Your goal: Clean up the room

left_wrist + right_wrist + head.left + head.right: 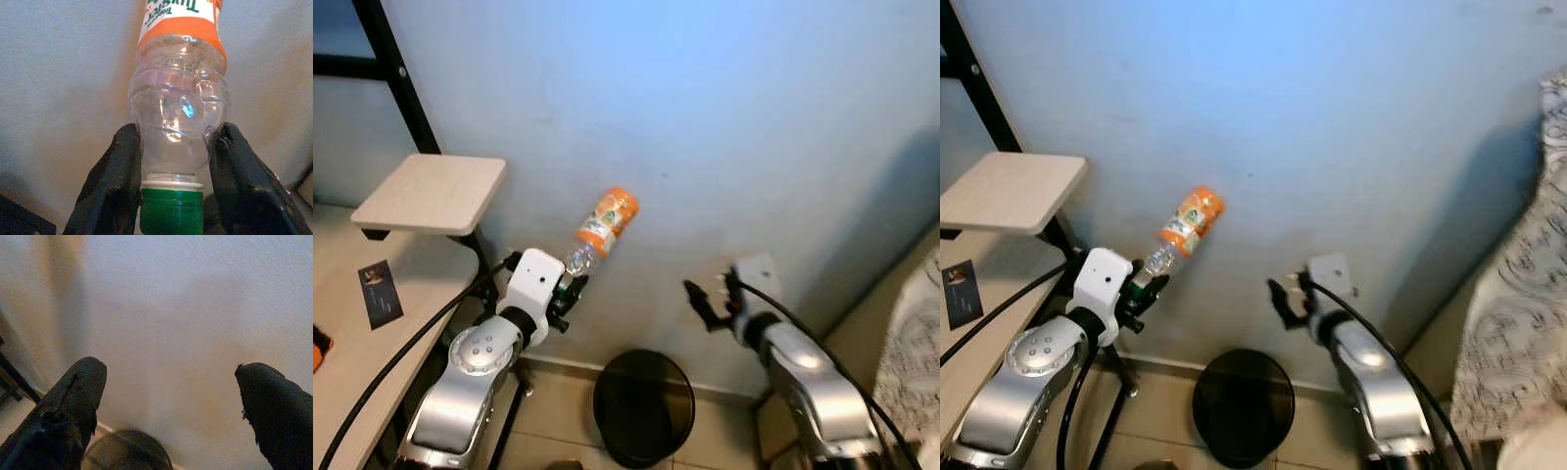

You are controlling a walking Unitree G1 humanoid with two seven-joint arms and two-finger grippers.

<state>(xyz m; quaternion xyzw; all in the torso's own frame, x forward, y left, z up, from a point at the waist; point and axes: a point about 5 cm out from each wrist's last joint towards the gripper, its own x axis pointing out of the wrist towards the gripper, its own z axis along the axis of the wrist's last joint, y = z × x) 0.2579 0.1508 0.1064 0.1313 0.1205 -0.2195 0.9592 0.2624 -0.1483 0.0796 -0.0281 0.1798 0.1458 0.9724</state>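
The left pincer is clamped on the neck of one plastic bottle, held tilted up against the wall, above and left of the single black bin, presumably to drop it in; the right pincer hangs apart, empty; the desk carries perhaps a card.

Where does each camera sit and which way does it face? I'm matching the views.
Left eye: head, looking down at wall and black bin; both arms show, left gripper holding the bottle.
Right eye: same scene, shifted.
Left wrist: along its fingers, clamped at the bottle's neck.
Right wrist: along the open right gripper, toward wall and bin.
Shared: bottle, bin.
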